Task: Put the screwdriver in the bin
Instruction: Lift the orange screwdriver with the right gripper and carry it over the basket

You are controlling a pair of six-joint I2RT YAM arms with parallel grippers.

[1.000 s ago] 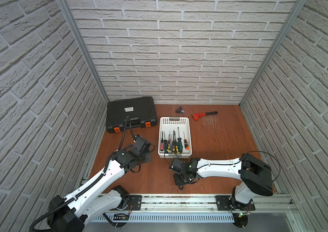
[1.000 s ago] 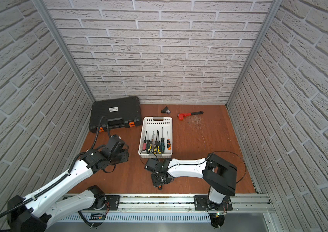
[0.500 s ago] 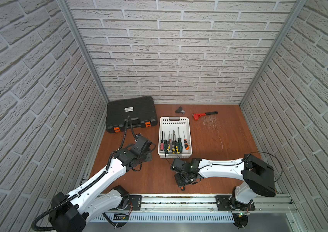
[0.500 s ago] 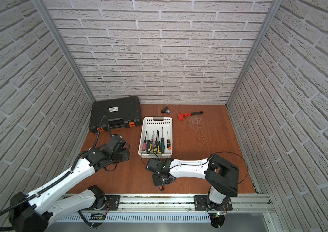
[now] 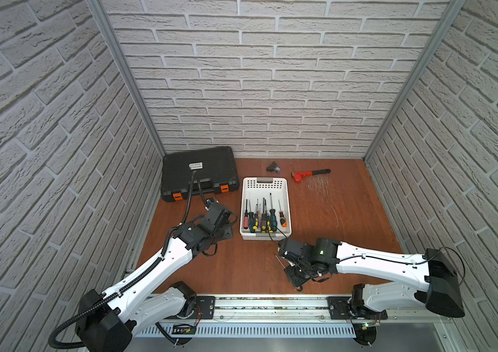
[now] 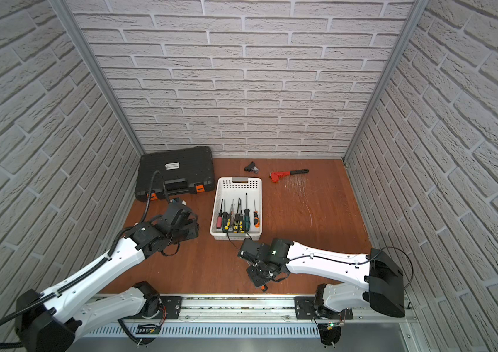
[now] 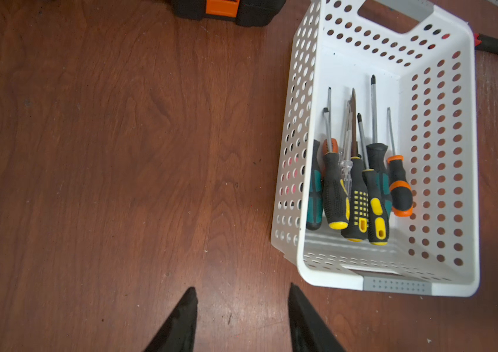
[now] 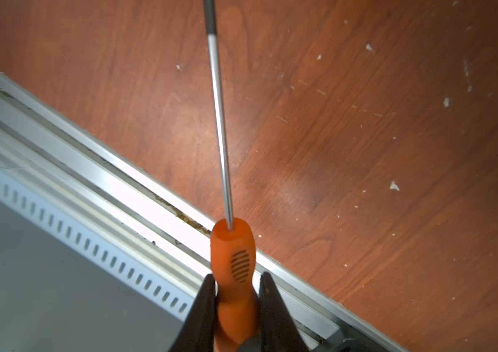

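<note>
My right gripper [image 8: 235, 275] is shut on the orange handle of the screwdriver [image 8: 231, 259], whose steel shaft points away over the wooden floor. In both top views this gripper [image 5: 294, 274] [image 6: 256, 275] is low near the front rail, a short way in front of the bin. The screwdriver's thin shaft [image 5: 279, 260] sticks out to the left. The white perforated bin [image 5: 272, 184] [image 6: 240, 183] [image 7: 333, 280] stands mid-floor. My left gripper [image 7: 243, 292] [image 5: 224, 234] is open and empty, just left of the bin's near corner.
Several screwdrivers [image 5: 261, 218] lie inside the bin. A black tool case [image 5: 200, 173] with orange latches sits at the back left. A red-headed tool [image 5: 305, 175] and a small black part [image 5: 273, 167] lie behind the bin. The metal rail [image 5: 272, 301] borders the front.
The right jaws have closed onto the orange handle, and that wrist has shifted slightly to the right. The left arm has stayed almost still.
</note>
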